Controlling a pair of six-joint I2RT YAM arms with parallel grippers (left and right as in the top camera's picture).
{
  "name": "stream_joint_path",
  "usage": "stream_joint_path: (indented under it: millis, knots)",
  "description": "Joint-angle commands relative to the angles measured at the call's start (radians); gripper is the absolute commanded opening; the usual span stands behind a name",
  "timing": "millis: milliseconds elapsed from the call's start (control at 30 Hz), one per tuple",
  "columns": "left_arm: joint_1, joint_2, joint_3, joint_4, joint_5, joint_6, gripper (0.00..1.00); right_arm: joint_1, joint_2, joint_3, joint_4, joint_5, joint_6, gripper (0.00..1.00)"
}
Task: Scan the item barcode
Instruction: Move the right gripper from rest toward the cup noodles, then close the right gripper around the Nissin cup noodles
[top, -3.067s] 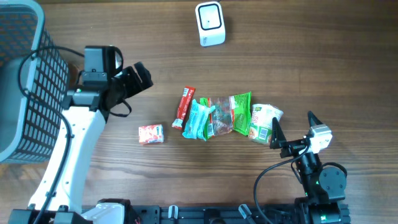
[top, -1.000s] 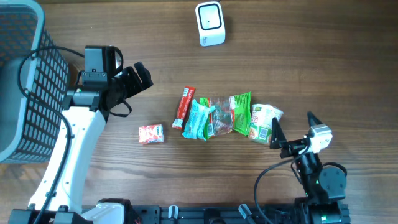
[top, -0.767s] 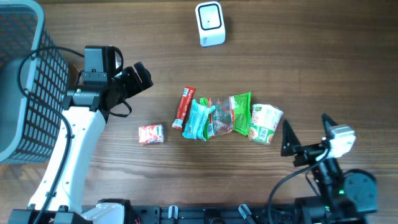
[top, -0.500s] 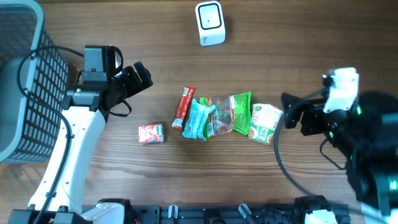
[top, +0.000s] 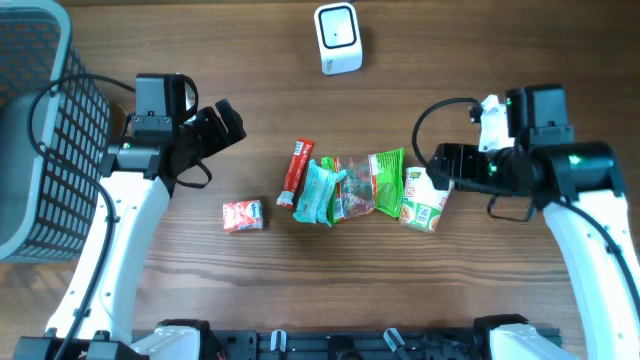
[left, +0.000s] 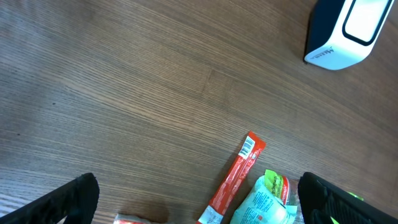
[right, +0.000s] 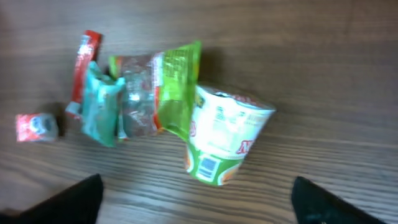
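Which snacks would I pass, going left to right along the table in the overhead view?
Small red packet → red bar → teal packet → clear-and-green packet → noodle cup.

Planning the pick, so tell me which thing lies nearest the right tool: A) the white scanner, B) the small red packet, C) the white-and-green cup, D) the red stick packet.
C: the white-and-green cup lies right beside the right tool in the overhead view and sits centred in its wrist view.
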Motion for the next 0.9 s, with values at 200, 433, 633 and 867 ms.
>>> stream_joint_path:
  millis: [200,433,633,867]
  knots:
    - [0.004,-0.006,-0.002,0.002,-0.010,0.002,1.00,-0.128,0.192,-0.146,0.090,-0.167,-0.047,1.00]
    - [0.004,-0.006,-0.002,0.002,-0.010,0.002,1.00,-0.225,0.195,-0.431,0.413,-0.469,-0.168,1.00]
    - [0.004,-0.006,-0.002,0.002,-0.010,0.002,1.00,-0.226,0.196,-0.538,0.638,-0.481,-0.158,1.00]
    - [0.004,-0.006,-0.002,0.002,-0.010,0.002,1.00,-0.226,0.203,-0.547,0.697,-0.506,-0.113,0.99]
